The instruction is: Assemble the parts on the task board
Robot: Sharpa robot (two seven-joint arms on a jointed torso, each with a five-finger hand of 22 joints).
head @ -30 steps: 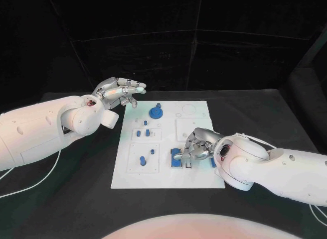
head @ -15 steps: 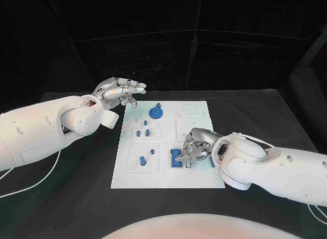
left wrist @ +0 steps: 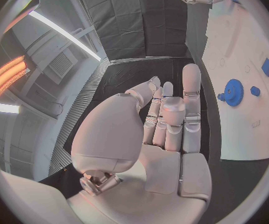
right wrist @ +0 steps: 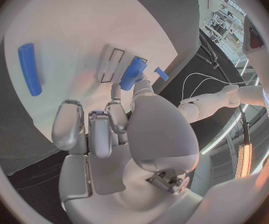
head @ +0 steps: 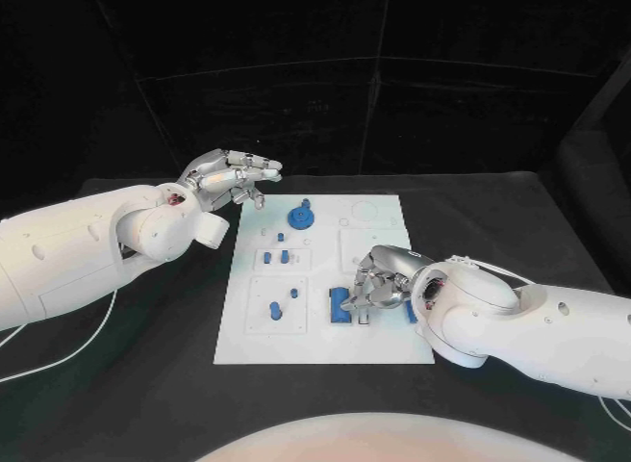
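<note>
- Barely anything has shifted over the last second: your right hand stays hunched over the blue block on the task board, fingers touching it, so seating seems unfinished.
- Your left hand still hovers empty, fingers loosely spread, beside the board.
- Only the right wrist view fully shows a blue bar lying loose; the head view shows part of it.

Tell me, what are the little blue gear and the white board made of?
The blue gear looks like matte plastic: even colour, no shine. The task board also seems plastic, smooth and flat with shallow recesses, though painted metal can't be ruled out.
</note>
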